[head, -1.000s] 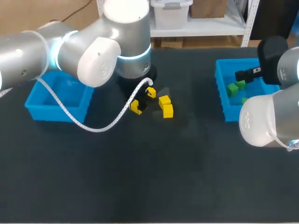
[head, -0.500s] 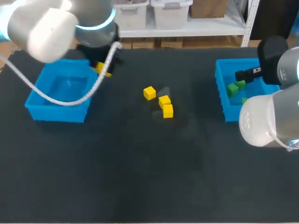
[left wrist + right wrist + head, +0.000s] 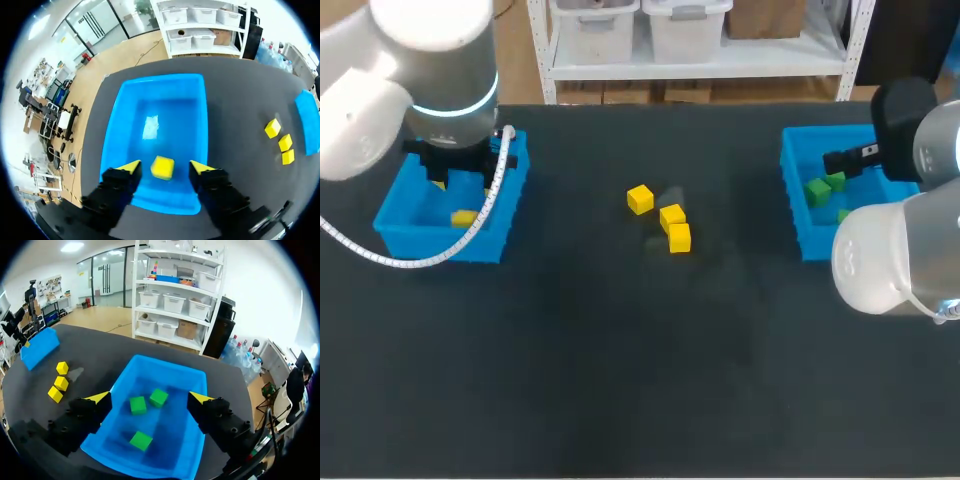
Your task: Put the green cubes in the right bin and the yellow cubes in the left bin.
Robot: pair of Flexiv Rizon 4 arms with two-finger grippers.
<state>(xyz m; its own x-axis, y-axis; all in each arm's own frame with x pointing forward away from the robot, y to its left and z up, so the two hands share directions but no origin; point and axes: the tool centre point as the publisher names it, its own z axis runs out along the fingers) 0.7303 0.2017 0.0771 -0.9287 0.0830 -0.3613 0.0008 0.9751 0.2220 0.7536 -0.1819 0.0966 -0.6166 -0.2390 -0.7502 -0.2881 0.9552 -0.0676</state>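
My left gripper (image 3: pixel 165 167) hangs open over the blue left bin (image 3: pixel 512 185) (image 3: pixel 116 125). A yellow cube (image 3: pixel 162 167) (image 3: pixel 463 217) lies on the bin's floor below the gap between the fingers, free of both. Three more yellow cubes (image 3: pixel 640 199) (image 3: pixel 671 216) (image 3: pixel 680 238) sit together mid-table, also seen from the wrists (image 3: pixel 272 128) (image 3: pixel 61 383). My right gripper (image 3: pixel 150 399) is open above the blue right bin (image 3: pixel 792 195) (image 3: pixel 150 365). Three green cubes (image 3: pixel 138 405) (image 3: pixel 158 397) (image 3: pixel 140 440) lie in that bin.
The dark table (image 3: pixel 620 360) stretches bare in front of the cubes. My right arm (image 3: pixel 890 250) rises at the table's right side, covering part of the right bin.
My left arm carried a yellow cube from the middle of the table leftward to the left bin. Its fingers have spread and the cube now lies in the bin. The right arm kept still.
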